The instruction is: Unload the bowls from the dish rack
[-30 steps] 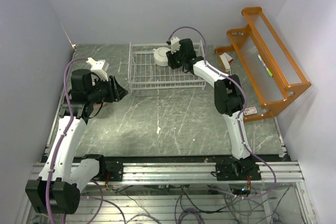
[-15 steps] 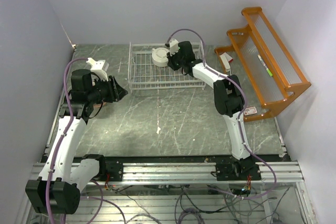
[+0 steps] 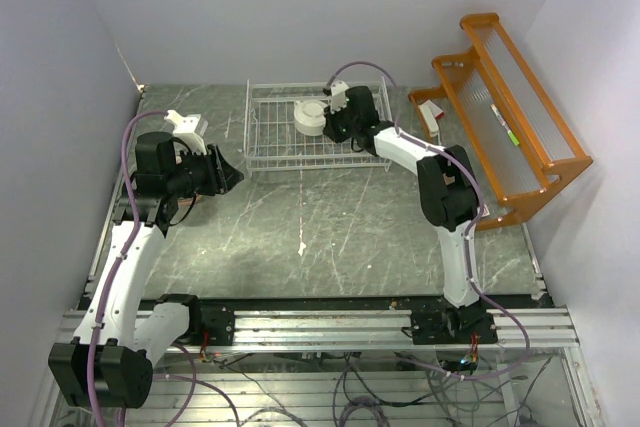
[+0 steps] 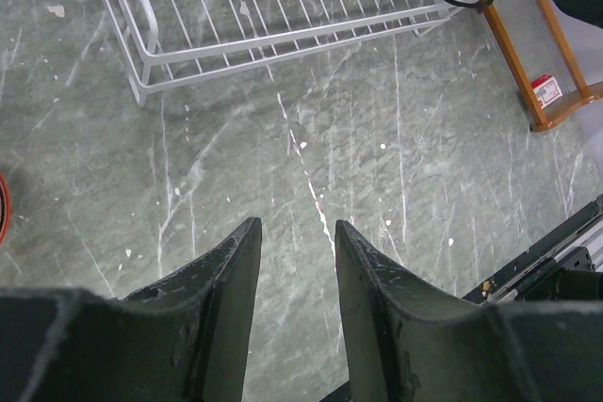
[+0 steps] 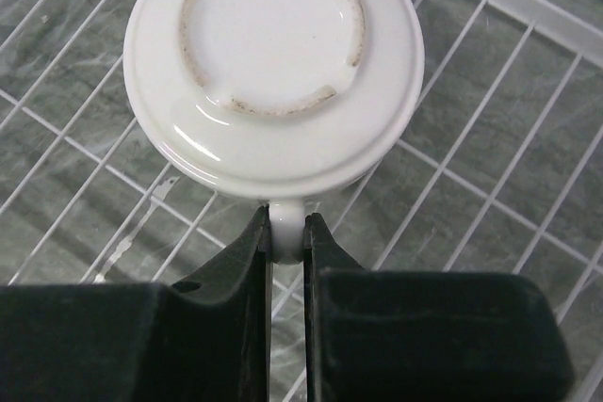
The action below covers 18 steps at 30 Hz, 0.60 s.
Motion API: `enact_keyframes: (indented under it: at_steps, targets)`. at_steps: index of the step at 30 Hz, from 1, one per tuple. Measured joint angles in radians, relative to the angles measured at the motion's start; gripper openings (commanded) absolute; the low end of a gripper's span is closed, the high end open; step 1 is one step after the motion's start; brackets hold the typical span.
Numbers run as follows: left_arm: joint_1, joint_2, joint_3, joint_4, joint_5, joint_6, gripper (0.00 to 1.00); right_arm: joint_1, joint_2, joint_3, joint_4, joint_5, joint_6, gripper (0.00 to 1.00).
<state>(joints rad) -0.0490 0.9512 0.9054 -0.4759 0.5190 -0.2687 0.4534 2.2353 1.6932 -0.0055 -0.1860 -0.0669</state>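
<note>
1 wrist view shows right gripper (image 5: 286, 225) clamping bowl handle (image 5: 285, 217).

My L arm (image 3: 125, 257) is folded, L gripper (image 4: 297, 233) jaws apart, empty. R arm (image 3: 405, 147) stretched fwd, R gripper (image 5: 285, 223) pinched on bowl (image 5: 273, 63) handle.

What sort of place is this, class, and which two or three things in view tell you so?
Probably a robotics test bench, not a kitchen: two robot arms bolted to a metal rail, loose cables beneath it, and plain walls boxing in a tabletop with one wire dish rack.
</note>
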Motion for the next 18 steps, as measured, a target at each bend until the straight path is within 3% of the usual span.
enact_keyframes:
  at_steps: [11, 18]
  targets:
    - [0.0, 0.0, -0.002, 0.0, 0.001, 0.0, 0.47, -0.001, -0.189, -0.255, 0.18, 0.042, 0.124, 0.0]
    - [0.0, -0.002, -0.002, 0.0, 0.002, 0.0, 0.48, -0.005, -0.296, -0.327, 0.295, 0.04, 0.182, 0.0]
